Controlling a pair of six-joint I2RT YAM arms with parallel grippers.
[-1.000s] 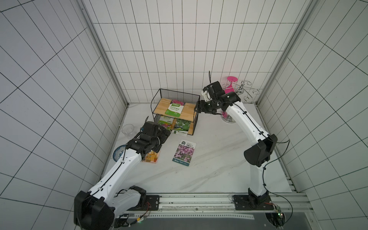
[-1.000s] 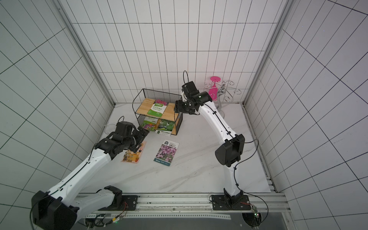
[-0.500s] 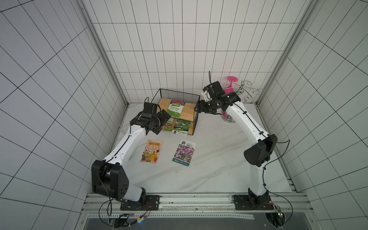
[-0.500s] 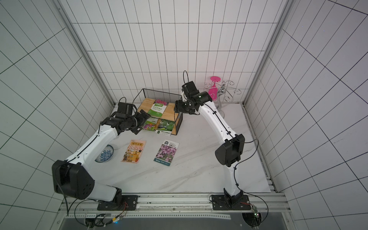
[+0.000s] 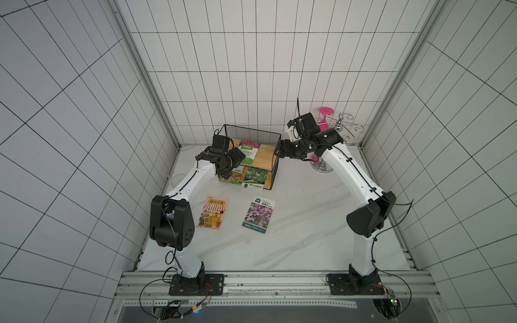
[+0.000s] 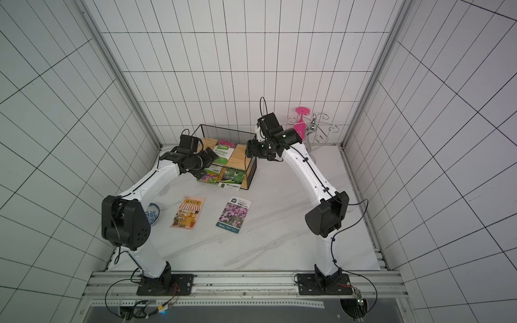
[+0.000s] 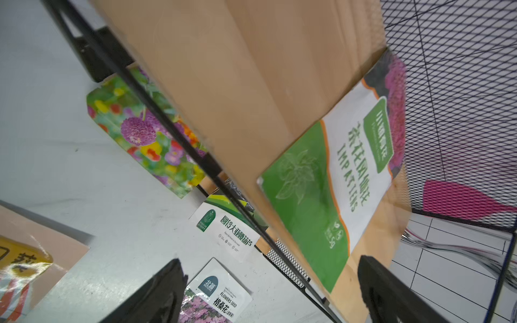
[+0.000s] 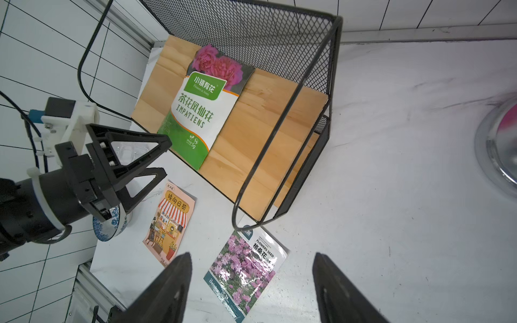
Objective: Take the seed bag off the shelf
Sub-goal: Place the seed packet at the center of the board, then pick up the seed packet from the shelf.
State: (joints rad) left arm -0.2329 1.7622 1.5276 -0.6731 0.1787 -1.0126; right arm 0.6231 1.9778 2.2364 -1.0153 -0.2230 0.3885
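Observation:
The shelf (image 5: 275, 156) stands at the back of the table in both top views. A green and white seed bag (image 5: 249, 153) lies flat on its upper board (image 8: 265, 139). Two more seed bags (image 5: 234, 177) lie on the lower board and stick out at the front. My left gripper (image 5: 235, 165) hangs open and empty at the shelf's front left corner, level with the upper board and pointing at the green bag (image 7: 330, 195). My right gripper (image 5: 279, 149) stands open and empty above the shelf's right rim, looking down on the green bag (image 8: 195, 112).
An orange seed bag (image 5: 212, 212) and a pink-flower seed bag (image 5: 258, 214) lie on the table in front of the shelf. A blue and white bowl (image 6: 152, 214) sits at the left wall. A silver cup stand (image 5: 340, 128) with a pink glass (image 5: 326, 112) is at the back right.
My left arm has moved forward from above the orange bag on the table to the shelf's front left corner, jaws open throughout. The right arm has barely moved.

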